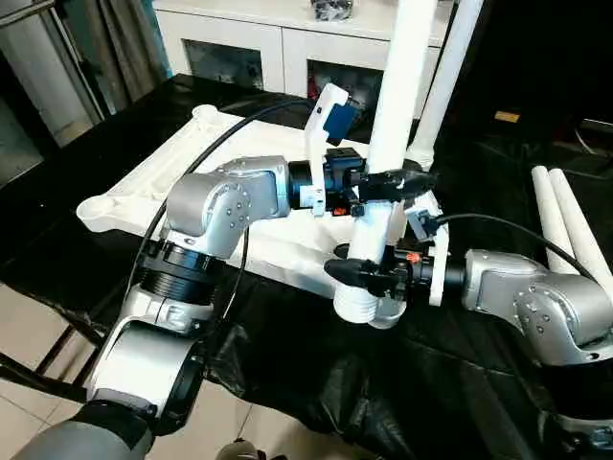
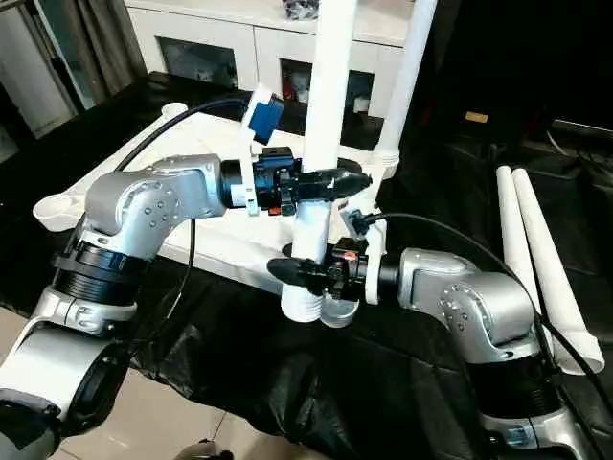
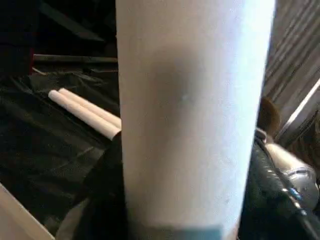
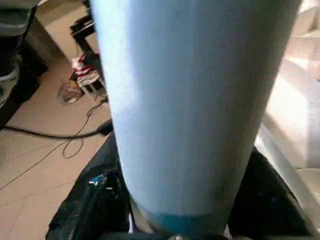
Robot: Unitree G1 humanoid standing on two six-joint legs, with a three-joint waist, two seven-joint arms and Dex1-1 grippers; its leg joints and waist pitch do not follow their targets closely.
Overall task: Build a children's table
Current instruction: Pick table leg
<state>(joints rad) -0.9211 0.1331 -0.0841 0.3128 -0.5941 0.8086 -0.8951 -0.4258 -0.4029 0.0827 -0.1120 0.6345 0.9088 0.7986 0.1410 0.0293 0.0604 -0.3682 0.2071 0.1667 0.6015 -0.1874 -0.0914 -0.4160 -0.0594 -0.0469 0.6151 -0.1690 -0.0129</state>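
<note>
Left eye view gives me both grippers: the left gripper [image 1: 388, 182] has its jaws open around the upright leg [image 1: 400, 86], and the right gripper [image 1: 369, 275] pinches that same leg lower down, just above its ribbed bottom end. On both wrist views the leg sits between my black fingers [image 3: 102, 190], gripped only by the right hand's. The leg stands near vertical at the tabletop's [image 1: 172, 177] near corner socket; I cannot tell whether it is seated. The tabletop lies upside down on the black-draped desk [image 1: 287, 374]. A second leg [image 1: 445, 77] stands in the far corner. Two more legs [image 1: 565, 225] lie side by side on the desk to my right, well apart from the tabletop.
</note>
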